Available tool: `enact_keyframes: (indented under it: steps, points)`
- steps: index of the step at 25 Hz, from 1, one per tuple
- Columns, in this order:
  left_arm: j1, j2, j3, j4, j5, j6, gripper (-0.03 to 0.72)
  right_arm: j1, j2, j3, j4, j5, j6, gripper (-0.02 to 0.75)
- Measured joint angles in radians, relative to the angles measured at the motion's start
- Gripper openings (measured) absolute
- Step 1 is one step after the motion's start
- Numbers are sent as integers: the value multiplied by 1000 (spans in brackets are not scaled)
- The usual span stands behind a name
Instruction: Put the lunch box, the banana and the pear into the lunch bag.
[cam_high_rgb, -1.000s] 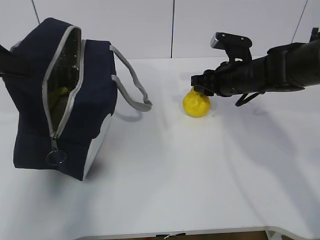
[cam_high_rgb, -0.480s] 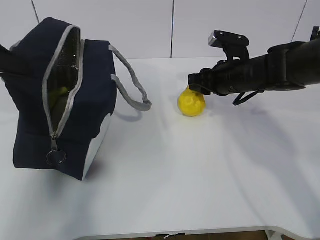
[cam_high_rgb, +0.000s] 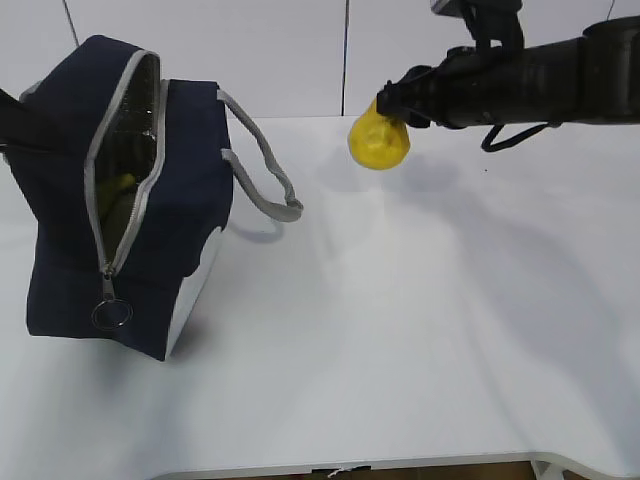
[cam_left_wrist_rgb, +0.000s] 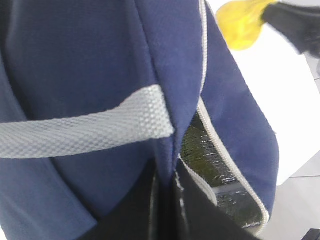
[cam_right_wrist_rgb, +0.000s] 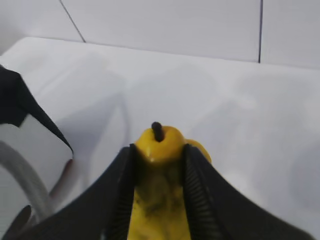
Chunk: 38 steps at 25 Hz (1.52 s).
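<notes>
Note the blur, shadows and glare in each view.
Exterior view: sharp, with soft shadows on the table under the lifted pear and beside the bag. Left wrist view: the bag's fabric is fairly sharp, the pear blurred, the foil lining glinting. Right wrist view: the pear and right gripper are soft, so close to the lens.

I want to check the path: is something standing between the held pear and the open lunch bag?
Nothing visible blocks it. The right gripper holds the pear above the table; only the bag's grey handle lies beside the opening of the lunch bag.
</notes>
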Motion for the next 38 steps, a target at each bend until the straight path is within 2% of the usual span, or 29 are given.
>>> enact_keyframes:
  steps: [4, 11, 17, 20, 25, 32, 38]
  points:
    - [0, 0, 0, 0, 0, 0, -15, 0, -69, 0, 2, 89, -17, 260]
    - [0, 0, 0, 0, 15, 0, -15, 0, -107, -22, 14, 443, -33, 260]
    - [2, 0, 0, -67, 50, 45, -15, 4, -107, -88, 3, 639, -60, 260]
    - [2, 2, 0, -110, 62, 69, -15, 21, -107, -110, 3, 651, -66, 260]
    - [2, 4, 0, -141, 88, 88, -15, 98, -107, -112, 0, 638, -131, 259]
    - [2, 4, 0, -146, 99, 94, -15, 221, -60, -124, -2, 511, -350, 259]
    - [2, 4, 0, -146, 99, 99, -15, 253, 52, -185, -2, 469, -436, 259]
